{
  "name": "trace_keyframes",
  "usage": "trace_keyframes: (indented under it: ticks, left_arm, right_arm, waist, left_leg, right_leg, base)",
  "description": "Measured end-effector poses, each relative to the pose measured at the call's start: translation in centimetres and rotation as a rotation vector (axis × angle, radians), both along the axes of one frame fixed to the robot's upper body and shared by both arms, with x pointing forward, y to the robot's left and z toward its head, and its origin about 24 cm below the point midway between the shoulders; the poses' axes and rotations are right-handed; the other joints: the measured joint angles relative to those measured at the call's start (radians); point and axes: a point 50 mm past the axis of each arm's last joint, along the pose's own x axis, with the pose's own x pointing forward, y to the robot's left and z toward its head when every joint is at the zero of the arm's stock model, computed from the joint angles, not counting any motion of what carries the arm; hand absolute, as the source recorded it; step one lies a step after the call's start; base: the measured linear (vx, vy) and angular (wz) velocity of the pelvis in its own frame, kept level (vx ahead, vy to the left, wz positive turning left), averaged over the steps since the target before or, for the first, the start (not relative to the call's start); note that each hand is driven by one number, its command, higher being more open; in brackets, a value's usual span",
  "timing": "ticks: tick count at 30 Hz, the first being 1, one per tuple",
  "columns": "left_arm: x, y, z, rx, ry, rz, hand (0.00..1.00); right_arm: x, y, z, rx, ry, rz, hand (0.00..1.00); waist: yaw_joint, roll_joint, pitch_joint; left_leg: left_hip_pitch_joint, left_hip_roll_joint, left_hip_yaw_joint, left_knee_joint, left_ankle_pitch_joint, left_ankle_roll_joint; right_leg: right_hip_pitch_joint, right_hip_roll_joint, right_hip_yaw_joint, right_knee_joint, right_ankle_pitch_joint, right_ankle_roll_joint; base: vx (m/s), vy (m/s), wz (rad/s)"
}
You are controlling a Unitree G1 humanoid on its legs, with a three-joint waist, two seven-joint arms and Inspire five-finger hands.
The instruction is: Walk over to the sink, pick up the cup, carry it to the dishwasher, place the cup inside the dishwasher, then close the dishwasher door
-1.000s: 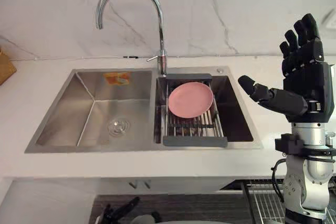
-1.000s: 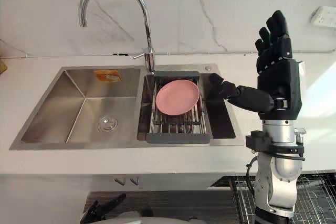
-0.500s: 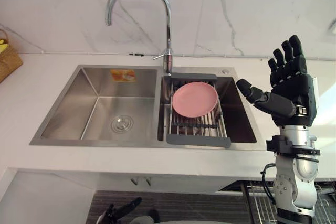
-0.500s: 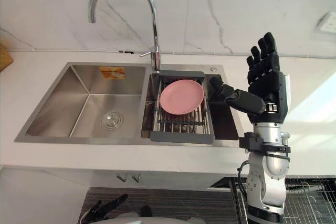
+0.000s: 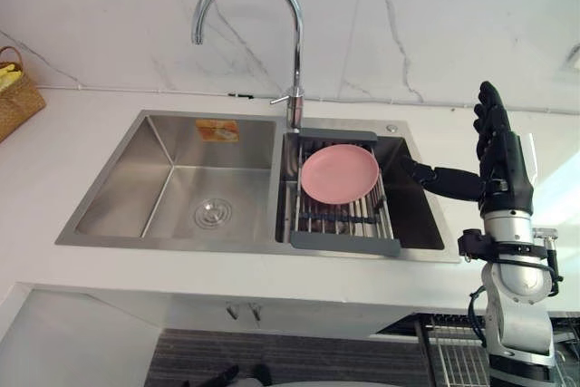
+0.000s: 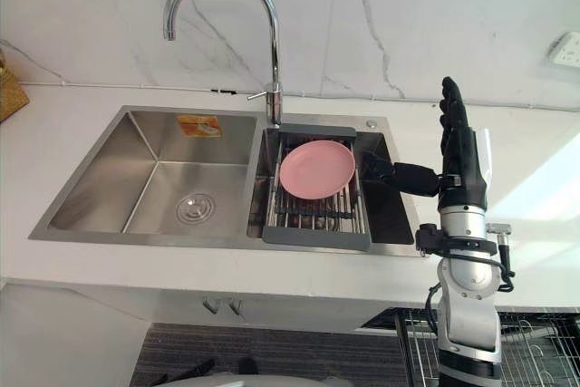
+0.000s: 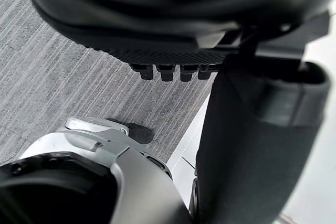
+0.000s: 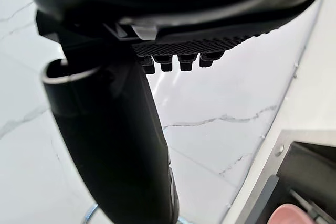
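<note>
A steel two-basin sink (image 5: 168, 178) is set in a white counter (image 5: 91, 283) against a marble wall (image 5: 435, 24). A curved faucet (image 5: 295, 43) is mounted at the back rim between the basins. A drain (image 5: 211, 212) is seen in the floor of the left basin. An orange-and-yellow label (image 5: 217, 130) is stuck on that basin's back wall, its writing too small to be read. The left part of the right basin is taken up by a grey rack (image 5: 343, 224), on whose back part a pink plate (image 5: 339, 173) is propped, tilted. A wicker basket (image 5: 16, 92) is noted at the counter's left edge, and a wire grid (image 5: 453, 351) below the counter's front edge at the right. The right hand (image 5: 500, 156) is held upright just beside the sink's right rim. It is released, with fingers straight and thumb (image 5: 442, 178) stretched out over the right basin, and nothing is grasped. The left hand (image 7: 178, 24) is seen low over a grey striped floor (image 7: 63, 77), likewise released, with nothing grasped. Where the cup is cannot be told.
</note>
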Motion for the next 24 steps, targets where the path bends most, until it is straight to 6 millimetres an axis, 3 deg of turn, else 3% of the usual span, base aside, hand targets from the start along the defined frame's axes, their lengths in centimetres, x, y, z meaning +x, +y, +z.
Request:
trace_keyframes:
  ticks: [4, 12, 18, 24]
  left_arm:
    - [0.0, 0.0, 0.0, -0.004, 0.014, -0.008, 1.0]
    - [0.6, 0.1, 0.0, -0.016, 0.041, -0.052, 1.0]
    - [1.3, 0.2, 0.0, -0.017, 0.061, -0.102, 1.0]
    - [1.8, 0.2, 0.1, -0.023, 0.071, -0.123, 1.0]
  right_arm:
    - [0.1, 0.6, 1.3, -0.298, 0.052, 0.027, 1.0]
    - [1.3, 3.3, 0.8, -0.626, 0.21, 0.195, 1.0]
    - [2.4, 5.4, 0.2, -0.789, 0.248, 0.284, 1.0]
    - [3.8, 6.3, 0.4, -0.947, 0.259, 0.278, 1.0]
  waist:
    - [-0.002, 0.0, 0.0]
    - [-0.003, 0.002, -0.001]
    - [0.005, 0.003, -0.002]
    - [0.011, 0.005, -0.003]
  left_leg:
    - [-0.003, 0.0, -0.003, 0.0, 0.001, -0.001]
    - [-0.009, -0.001, -0.017, 0.0, 0.008, 0.001]
    - [-0.009, 0.001, -0.021, 0.0, 0.013, 0.001]
    - [-0.016, 0.003, -0.028, 0.0, 0.023, 0.001]
  right_leg:
    - [0.0, 0.0, -0.002, 0.0, 0.001, 0.001]
    - [-0.001, 0.001, -0.017, -0.003, 0.001, 0.0]
    - [0.004, 0.004, -0.017, -0.011, 0.005, -0.006]
    - [0.005, 0.009, -0.023, -0.021, 0.014, -0.013]
  base:
    - [0.0, 0.0, 0.0]
    - [0.0, 0.004, 0.06]
    - [0.0, 0.0, 0.0]
    - [-0.01, 0.001, 0.03]
